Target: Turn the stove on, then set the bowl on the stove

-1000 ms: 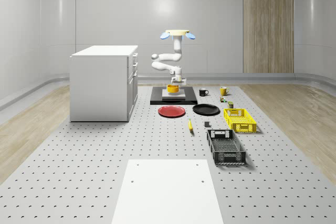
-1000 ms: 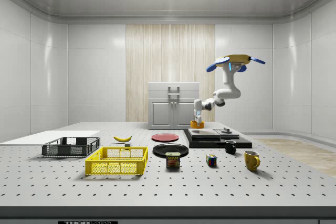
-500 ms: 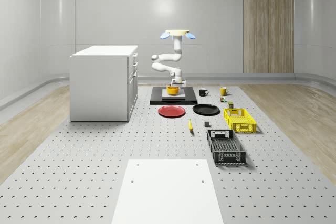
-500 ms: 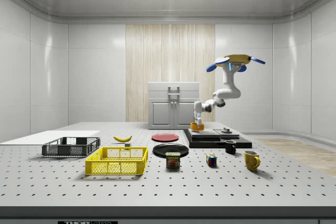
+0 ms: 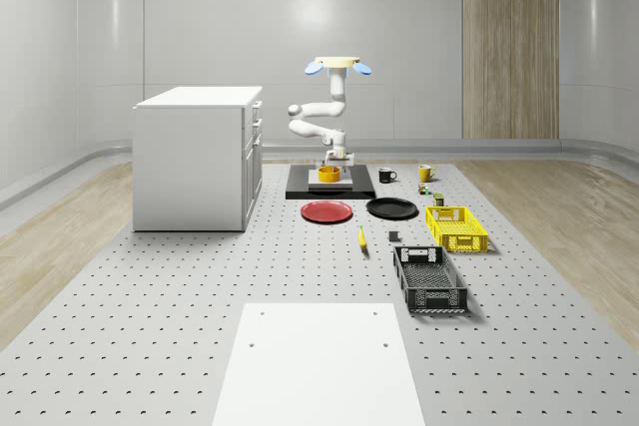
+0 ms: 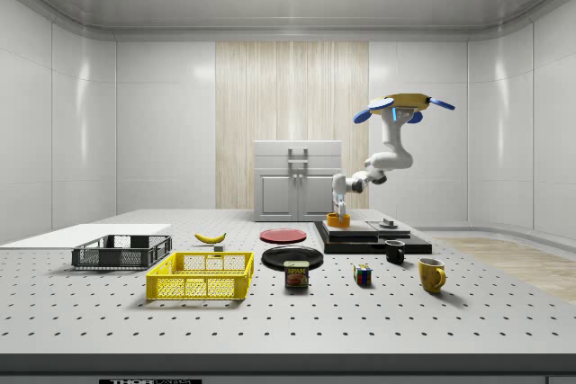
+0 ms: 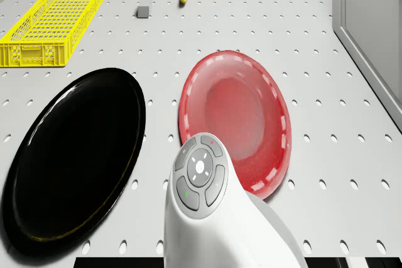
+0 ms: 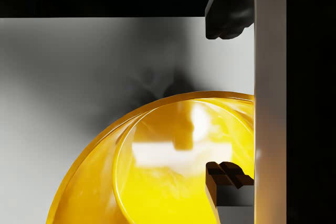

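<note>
Bowl lowered onto stove (gripper open).

A red plate lies just beside a black plate, rims close. Near the black plate sits a yellow crate, with a black crate, a banana and a white cabinet farther off.
</note>
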Available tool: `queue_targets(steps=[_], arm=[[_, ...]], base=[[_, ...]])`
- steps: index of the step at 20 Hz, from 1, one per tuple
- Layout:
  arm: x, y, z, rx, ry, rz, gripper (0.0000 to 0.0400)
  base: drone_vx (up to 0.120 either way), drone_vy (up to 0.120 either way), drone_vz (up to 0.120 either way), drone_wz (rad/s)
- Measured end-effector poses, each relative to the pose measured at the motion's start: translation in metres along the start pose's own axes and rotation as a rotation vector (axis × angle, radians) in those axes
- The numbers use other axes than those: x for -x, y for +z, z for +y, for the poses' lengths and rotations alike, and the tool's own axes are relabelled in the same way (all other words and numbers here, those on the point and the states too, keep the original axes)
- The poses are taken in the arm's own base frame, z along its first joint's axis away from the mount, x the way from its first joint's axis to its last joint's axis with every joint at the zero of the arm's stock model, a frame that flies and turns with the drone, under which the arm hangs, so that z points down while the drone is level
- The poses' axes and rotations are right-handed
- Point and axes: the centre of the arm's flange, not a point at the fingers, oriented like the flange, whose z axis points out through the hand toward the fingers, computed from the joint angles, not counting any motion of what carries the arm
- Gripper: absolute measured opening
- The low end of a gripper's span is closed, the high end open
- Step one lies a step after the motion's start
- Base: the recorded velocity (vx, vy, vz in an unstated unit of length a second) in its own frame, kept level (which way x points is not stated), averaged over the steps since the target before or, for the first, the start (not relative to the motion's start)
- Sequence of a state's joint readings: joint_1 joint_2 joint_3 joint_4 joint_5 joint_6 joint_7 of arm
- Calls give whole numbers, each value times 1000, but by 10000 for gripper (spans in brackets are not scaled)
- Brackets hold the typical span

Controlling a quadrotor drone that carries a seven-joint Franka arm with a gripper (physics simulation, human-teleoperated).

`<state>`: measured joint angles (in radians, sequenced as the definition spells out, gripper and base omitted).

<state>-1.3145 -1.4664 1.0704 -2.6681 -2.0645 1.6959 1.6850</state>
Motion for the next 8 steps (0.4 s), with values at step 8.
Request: queue_targets(steps=[8], arm=[[0,-13,0,0,0,0,395]], base=[[0,0,0,0]])
